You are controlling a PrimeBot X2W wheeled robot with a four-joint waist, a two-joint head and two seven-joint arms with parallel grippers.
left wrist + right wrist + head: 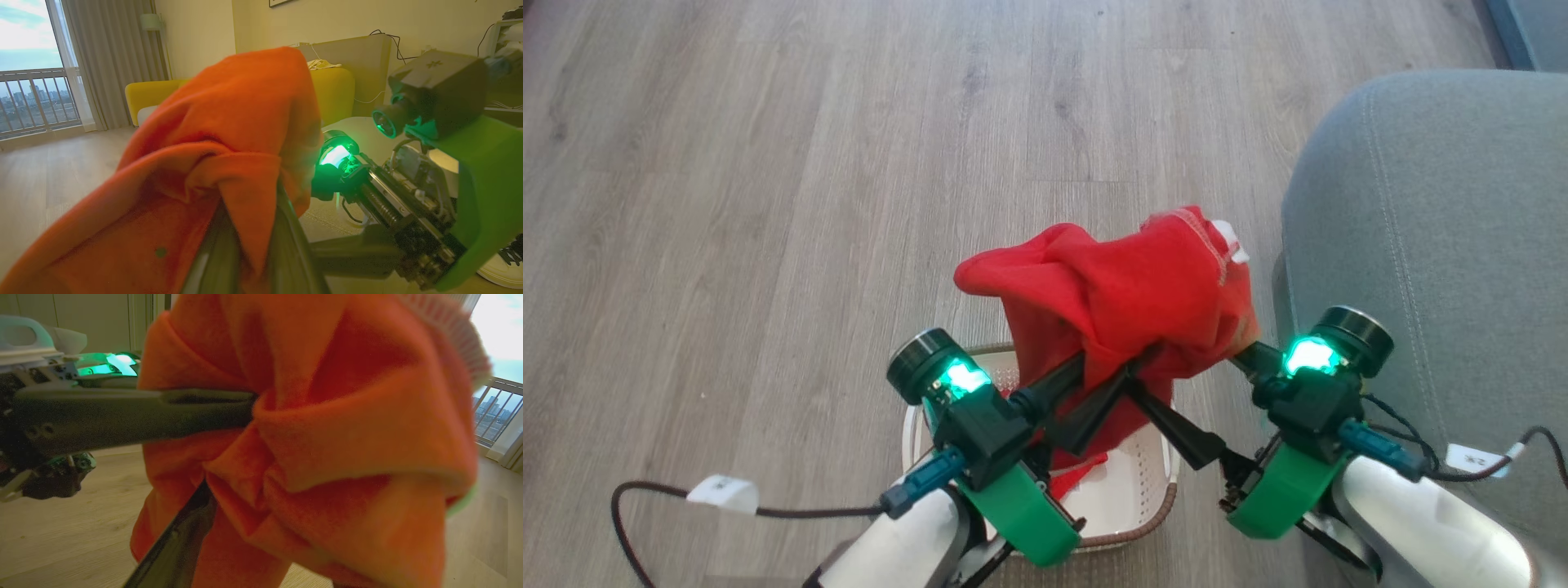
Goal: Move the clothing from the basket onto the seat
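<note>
clothing (1119, 286) above basket (1152, 523) | basket on floor (768, 204) | seat (1437, 245) right of basket

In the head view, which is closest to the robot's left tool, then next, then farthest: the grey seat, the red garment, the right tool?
1. The red garment, gripped in the left tool.
2. The right tool, just to its right, open at the same garment.
3. The grey seat, farthest right.

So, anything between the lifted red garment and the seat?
Yes, the right gripper. The red garment is lifted on the left gripper above the basket. The grey seat cushion is just to the robot's right, with the right gripper and bare wood floor between.
</note>
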